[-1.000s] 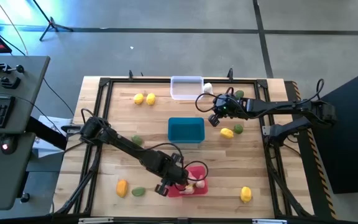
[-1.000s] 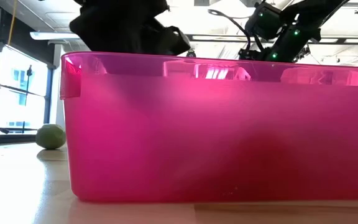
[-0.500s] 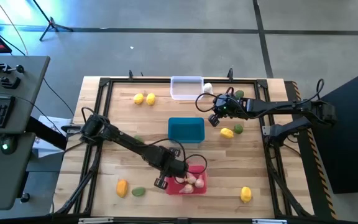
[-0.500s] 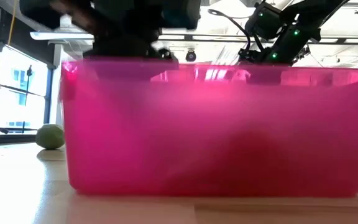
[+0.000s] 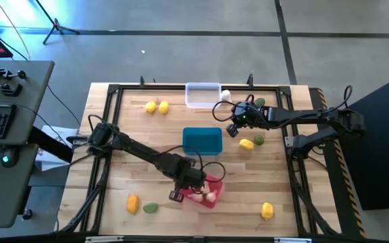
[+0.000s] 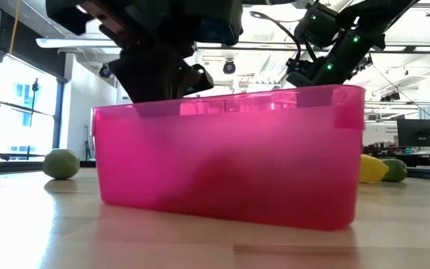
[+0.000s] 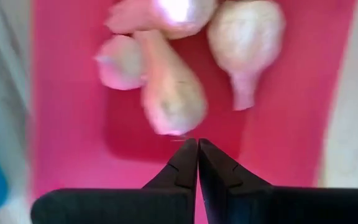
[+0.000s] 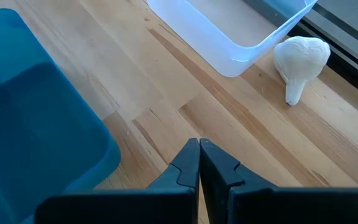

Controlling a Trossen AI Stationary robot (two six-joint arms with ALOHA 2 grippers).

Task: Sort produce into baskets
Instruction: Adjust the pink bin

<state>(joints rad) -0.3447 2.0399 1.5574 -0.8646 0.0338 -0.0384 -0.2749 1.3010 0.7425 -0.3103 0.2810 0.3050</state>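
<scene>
The red basket [image 5: 213,186] sits skewed on the table near the front and holds four whitish-pink garlic bulbs [image 7: 174,93]. My left gripper [image 7: 197,144] is shut and points down into the basket, at its left end, beside the bulbs. My right gripper [image 8: 199,147] hangs shut above bare wood between the teal basket [image 5: 202,141] and the clear basket [image 5: 202,94]. Another garlic bulb [image 8: 298,59] lies on the table at the clear basket's right corner. Yellow, orange and green pieces lie scattered over the table. My left gripper reaches from above with shut fingers [image 7: 185,163] into the red basket, with its tip low over the red floor [image 7: 135,130] just short of the nearest bulb. Whether the tip rests on the floor or against a wall, I cannot tell.
Two yellow fruits [image 5: 157,106] lie far left. A yellow one [image 5: 246,143] and a green one [image 5: 258,139] lie right of the teal basket. An orange piece [image 5: 132,203] and a green one [image 5: 150,208] lie front left, and a yellow one [image 5: 267,211] front right.
My left gripper has gone down into the red basket and a little toward the table's far edge. The basket has turned about on the table and slid away from the near edge with it, and the bulbs have shifted inside.
</scene>
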